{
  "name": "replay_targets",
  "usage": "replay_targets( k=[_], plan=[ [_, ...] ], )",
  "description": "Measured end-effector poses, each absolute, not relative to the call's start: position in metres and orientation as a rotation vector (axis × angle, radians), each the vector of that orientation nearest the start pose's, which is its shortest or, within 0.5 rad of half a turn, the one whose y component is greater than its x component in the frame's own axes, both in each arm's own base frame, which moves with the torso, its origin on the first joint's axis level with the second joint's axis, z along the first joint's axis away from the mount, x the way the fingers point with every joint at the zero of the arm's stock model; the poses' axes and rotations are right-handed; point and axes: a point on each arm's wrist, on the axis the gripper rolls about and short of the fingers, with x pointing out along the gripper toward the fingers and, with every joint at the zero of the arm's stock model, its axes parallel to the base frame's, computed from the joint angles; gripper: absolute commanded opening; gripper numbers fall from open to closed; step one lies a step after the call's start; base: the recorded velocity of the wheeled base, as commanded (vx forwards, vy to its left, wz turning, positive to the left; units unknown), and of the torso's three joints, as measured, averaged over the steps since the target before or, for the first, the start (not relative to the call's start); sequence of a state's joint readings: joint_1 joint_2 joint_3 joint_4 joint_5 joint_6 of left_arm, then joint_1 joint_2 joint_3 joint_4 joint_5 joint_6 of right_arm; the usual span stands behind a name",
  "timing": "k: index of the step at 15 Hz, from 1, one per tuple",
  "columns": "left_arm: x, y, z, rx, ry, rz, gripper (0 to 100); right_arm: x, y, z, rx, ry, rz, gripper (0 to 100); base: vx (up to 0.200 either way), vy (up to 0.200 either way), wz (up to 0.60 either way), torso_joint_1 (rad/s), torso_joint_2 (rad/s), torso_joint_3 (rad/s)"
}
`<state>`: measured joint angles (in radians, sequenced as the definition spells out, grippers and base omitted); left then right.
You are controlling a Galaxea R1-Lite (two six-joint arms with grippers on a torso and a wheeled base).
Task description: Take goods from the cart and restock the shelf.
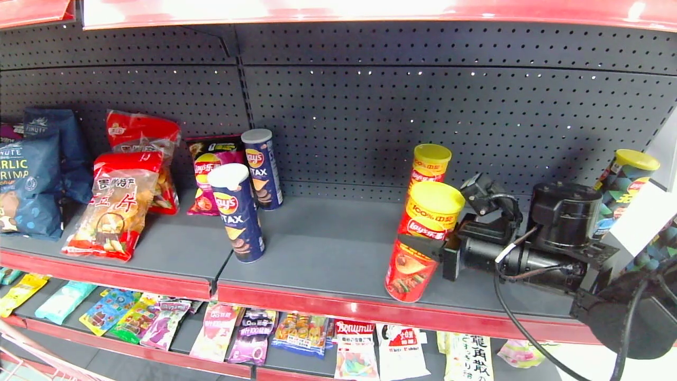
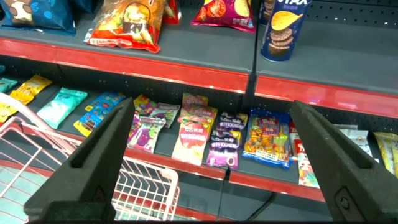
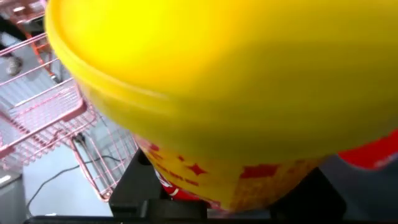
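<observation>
Setting a red chip can [image 1: 415, 270] on the shelf [image 1: 328, 238] w/ the right tool [image 1: 441, 253].
Right tool is clamped round the can's mid-body. The can leans a bit, its base at the shelf's front lip, just in front of a second red can [image 1: 429, 161]; can't tell if the base fully touches. Left tool [image 2: 212, 109] is spread wide, holding nothing, low near the cart [image 2: 149, 180]. Step, as I read it: placement, approx. done bar the release. Next move needs the can stood upright & flat, nudged back from the edge, then the tool opened w/o tipping it.
</observation>
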<state>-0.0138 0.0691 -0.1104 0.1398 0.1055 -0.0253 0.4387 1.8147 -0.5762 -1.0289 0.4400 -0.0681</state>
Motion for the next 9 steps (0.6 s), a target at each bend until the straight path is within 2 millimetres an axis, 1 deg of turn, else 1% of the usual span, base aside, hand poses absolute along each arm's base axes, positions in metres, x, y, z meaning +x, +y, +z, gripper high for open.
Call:
replay_targets(
  k=[2, 4, 6, 9],
  plan=[
    [-0.026, 0.003, 0.093, -0.02, 0.097, 0.092, 100, 0.273, 0.133, 0.134, -0.102, 0.14, 0.934, 0, 0.0, 0.0, 0.0, 0.0, 0.0, 0.0],
    [-0.026, 0.003, 0.093, -0.02, 0.097, 0.093, 100, 0.279, 0.129, 0.136, -0.123, 0.117, 0.944, 0, 0.0, 0.0, 0.0, 0.0, 0.0, 0.0],
    [-0.026, 0.003, 0.093, -0.019, 0.098, 0.092, 100, 0.283, 0.127, 0.134, -0.14, 0.111, 0.943, 0, 0.0, 0.0, 0.0, 0.0, 0.0, 0.0],
    [-0.026, 0.003, 0.093, -0.019, 0.1, 0.086, 100, 0.282, 0.124, 0.13, -0.166, 0.116, 0.94, 0, 0.0, 0.0, 0.0, 0.0, 0.0, 0.0]
  ],
)
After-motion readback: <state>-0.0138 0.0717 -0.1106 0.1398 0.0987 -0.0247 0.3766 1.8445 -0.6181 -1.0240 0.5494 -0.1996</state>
